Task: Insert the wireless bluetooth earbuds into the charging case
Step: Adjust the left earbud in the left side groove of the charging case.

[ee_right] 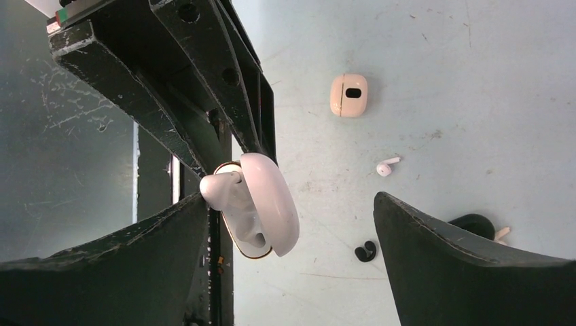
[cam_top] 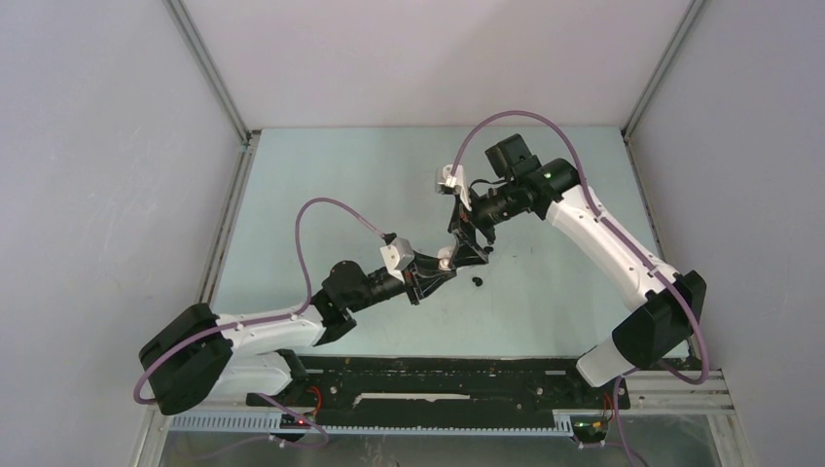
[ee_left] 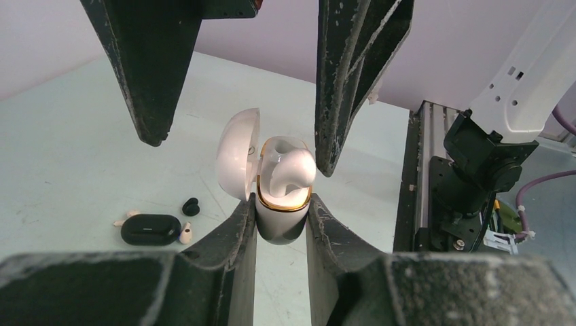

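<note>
My left gripper is shut on the base of a white charging case with a gold rim and holds it above the table, its lid swung open. A white earbud sits in the case's mouth and sticks out above the rim. My right gripper is open, with one finger on each side of the case. Its left finger lies close against the earbud. In the top view both grippers meet at mid-table.
On the table lie a black case, a black earbud and a small white bud. The right wrist view shows a closed white case, a white stemmed bud and the black earbud.
</note>
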